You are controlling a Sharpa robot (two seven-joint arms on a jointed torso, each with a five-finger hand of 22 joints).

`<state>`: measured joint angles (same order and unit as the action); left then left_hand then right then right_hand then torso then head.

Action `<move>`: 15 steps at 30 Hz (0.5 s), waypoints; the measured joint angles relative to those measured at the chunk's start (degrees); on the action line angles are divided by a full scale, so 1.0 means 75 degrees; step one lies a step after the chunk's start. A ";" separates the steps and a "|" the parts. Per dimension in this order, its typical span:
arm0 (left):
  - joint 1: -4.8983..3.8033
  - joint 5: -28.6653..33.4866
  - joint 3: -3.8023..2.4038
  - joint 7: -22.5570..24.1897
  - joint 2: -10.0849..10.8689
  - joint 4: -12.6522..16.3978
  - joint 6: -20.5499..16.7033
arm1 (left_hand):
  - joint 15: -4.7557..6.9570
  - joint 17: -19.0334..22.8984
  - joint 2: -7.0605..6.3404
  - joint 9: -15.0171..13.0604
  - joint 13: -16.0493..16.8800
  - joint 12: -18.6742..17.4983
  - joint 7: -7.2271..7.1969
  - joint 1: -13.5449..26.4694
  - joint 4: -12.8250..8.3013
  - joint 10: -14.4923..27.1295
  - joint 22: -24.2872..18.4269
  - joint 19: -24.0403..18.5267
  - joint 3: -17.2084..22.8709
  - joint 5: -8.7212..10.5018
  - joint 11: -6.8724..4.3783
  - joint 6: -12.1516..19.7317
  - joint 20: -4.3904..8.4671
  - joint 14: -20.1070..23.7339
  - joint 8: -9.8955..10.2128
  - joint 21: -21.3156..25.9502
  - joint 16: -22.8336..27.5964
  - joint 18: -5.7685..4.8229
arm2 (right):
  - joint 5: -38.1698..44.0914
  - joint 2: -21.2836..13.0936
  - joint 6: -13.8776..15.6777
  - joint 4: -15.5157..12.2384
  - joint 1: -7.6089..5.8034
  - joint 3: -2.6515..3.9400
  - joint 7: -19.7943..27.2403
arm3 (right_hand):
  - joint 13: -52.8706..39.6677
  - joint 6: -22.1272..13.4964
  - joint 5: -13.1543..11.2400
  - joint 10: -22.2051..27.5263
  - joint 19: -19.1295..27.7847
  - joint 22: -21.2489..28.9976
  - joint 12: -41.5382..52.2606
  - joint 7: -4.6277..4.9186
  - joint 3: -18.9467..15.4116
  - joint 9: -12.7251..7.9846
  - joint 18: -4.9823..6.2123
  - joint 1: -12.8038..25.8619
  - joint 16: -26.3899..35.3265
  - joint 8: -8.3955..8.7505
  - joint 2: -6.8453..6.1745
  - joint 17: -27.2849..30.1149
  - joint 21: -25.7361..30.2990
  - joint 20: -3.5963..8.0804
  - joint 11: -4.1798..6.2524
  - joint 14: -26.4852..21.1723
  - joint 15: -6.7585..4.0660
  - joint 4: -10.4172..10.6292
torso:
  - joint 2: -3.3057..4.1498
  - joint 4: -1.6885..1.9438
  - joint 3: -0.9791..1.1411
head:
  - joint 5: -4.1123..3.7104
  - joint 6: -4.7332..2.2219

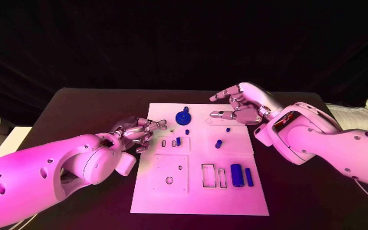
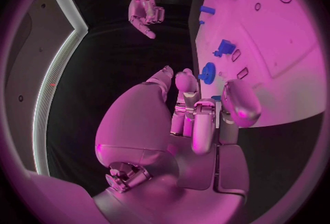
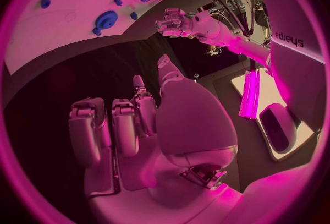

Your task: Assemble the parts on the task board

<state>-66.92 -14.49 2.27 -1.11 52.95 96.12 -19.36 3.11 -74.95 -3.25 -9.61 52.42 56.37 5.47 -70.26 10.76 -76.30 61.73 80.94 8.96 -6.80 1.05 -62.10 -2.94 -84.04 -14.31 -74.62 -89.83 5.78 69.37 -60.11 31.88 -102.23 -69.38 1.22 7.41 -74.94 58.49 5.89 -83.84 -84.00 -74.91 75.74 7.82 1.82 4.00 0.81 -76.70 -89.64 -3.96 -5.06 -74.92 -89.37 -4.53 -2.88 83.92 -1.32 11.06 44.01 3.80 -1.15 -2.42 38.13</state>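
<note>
Silver fingers of the left hand (image 1: 136, 131) are curled in at the near left edge of the task board (image 1: 201, 187); whether they pinch anything I cannot tell, though a blue edge shows at the fingertips in the left wrist view. Just beyond its fingertips lie small slots and a short blue peg (image 1: 178, 141); further off sits the blue gear (image 1: 183, 117). To do the step well, I judge the left hand should settle over one slot squarely, then press straight down. Across the board the right hand (image 1: 239, 107) hovers over the far right corner, fingers loosely bent and apart, holding nothing; two blue cylinders (image 1: 241, 175) lie nearer the robot; black worktop (image 1: 84, 107) surrounds everything.
</note>
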 measured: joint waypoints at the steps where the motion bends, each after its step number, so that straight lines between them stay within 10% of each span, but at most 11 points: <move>1: -0.0063 -0.0221 -0.0003 -0.0327 -0.0042 -0.0034 0.0082 | 0.0038 0.0000 0.0046 -0.0149 0.0306 0.0311 -0.0034 0.0039 0.0089 0.0049 0.0174 0.0000 -0.0089 0.0000 -0.0048 0.0074 0.0000 0.0007 -0.0208 -0.0136 0.0000 0.0000 | -0.0109 -0.0052 0.0000 0.0013 -0.0034 0.0001 0.0001 | 0.0000 0.0000 0.0000 0.0000 0.0000 0.0000 0.0000 -0.0001 0.0000 0.0000 0.0000 0.0000 0.0000 0.0000 0.0000 0.0000 0.0000 0.0000 0.0000 0.0000 0.0000 0.0000 | -0.0017 -0.0005 0.0007 | 0.0007 0.0013; 8: -0.0551 -0.2107 -0.0008 -0.2555 -0.0421 -0.0332 0.0927 | 0.0081 0.0001 0.0139 -0.1033 0.1701 0.1657 -0.0248 0.0691 0.0747 -0.0215 0.1510 0.0359 -0.0936 0.0022 -0.0196 0.0308 0.0082 -0.0002 -0.1371 -0.0957 0.0000 -0.0252 | -0.0593 -0.0193 -0.0004 0.0203 -0.0121 0.0000 -0.0022 | 0.0000 0.0001 0.0030 0.0000 0.0000 0.0000 0.0000 -0.0001 0.0000 -0.0001 0.0000 -0.0001 0.0000 0.0000 0.0002 0.0001 0.0000 0.0000 0.0000 0.0000 0.0000 0.0000 | -0.0111 -0.0021 0.0060 | 0.0089 0.0068; 15: -0.0960 -0.3645 -0.0010 -0.3871 -0.0917 -0.0696 0.1650 | 0.0146 0.0001 0.0391 -0.1980 0.1904 0.1801 -0.0373 0.1009 0.0791 -0.0284 0.1676 0.0383 -0.1631 0.0432 -0.0265 0.0624 0.0112 0.0010 -0.2303 -0.1056 0.0000 -0.0298 | -0.0765 -0.0194 -0.0008 0.0380 -0.0136 -0.0006 -0.0100 | 0.0000 0.0001 0.0042 0.0000 0.0000 -0.0005 0.0000 -0.0001 0.0000 -0.0001 0.0000 -0.0030 0.0000 0.0000 0.0030 0.0001 0.0000 0.0000 0.0000 0.0000 0.0000 0.0000 | -0.0183 -0.0018 0.0103 | 0.0174 0.0103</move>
<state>-74.12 -41.83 2.20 -30.14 46.08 90.90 -6.99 4.21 -74.94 -0.32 -24.45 66.70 69.88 2.67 -62.69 16.70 -78.43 74.30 83.81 -3.27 -3.56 -0.93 -57.42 -2.10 -83.96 -31.59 -82.54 -89.83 3.54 63.64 -61.57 31.82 -99.38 -70.41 1.18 6.66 -74.94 58.49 6.20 -83.84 -84.00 -74.95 75.75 7.81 1.83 3.99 0.81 -76.92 -89.64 -3.96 -4.83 -74.91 -89.37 -4.53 -2.88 83.92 -1.32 11.06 42.63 3.66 -0.38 -1.12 38.91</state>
